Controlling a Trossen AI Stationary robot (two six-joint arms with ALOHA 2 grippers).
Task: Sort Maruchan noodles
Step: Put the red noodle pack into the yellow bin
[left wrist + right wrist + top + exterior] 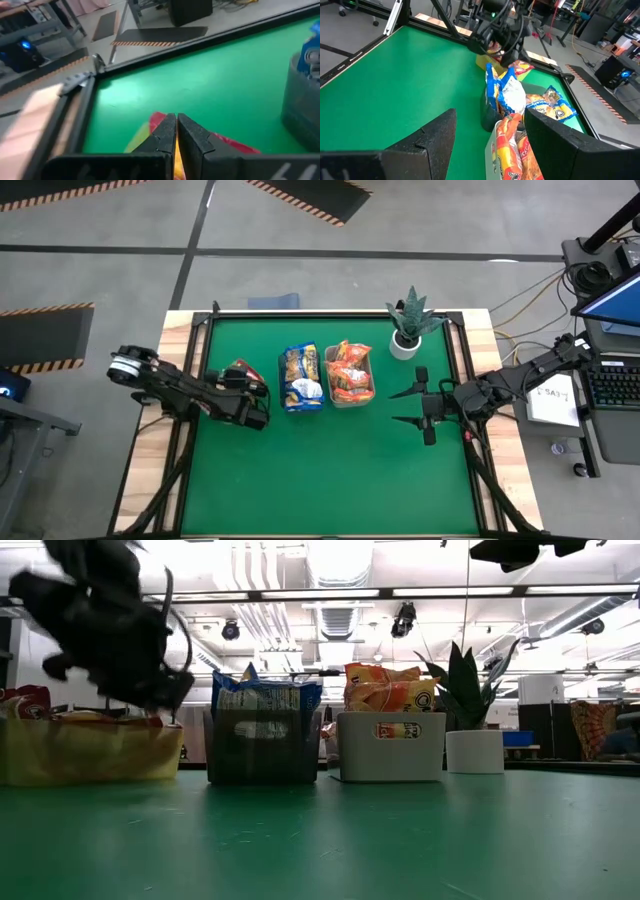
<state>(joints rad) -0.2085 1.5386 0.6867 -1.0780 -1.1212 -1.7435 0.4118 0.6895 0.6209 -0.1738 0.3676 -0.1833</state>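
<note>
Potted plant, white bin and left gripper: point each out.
Potted plant (405, 343), high view, on its white pot.
White bin (391, 747), low view, on its front wall.
Left gripper (176, 131), left wrist view, between its shut fingertips.

Blue-and-yellow packets stand crammed upright in the dark middle bin, tops poking out. Just beside them, orange packets are heaped in the pale bin — crinkly, overlapping. Red packets lie in the yellowish bin, mostly hidden.

**Robot body: dark arms, angular fingers**

Both arms are built from matte black jointed segments. A white-grey cylindrical band is seen on the left arm. The right gripper is formed of broad, wedge-shaped black fingers.
</note>
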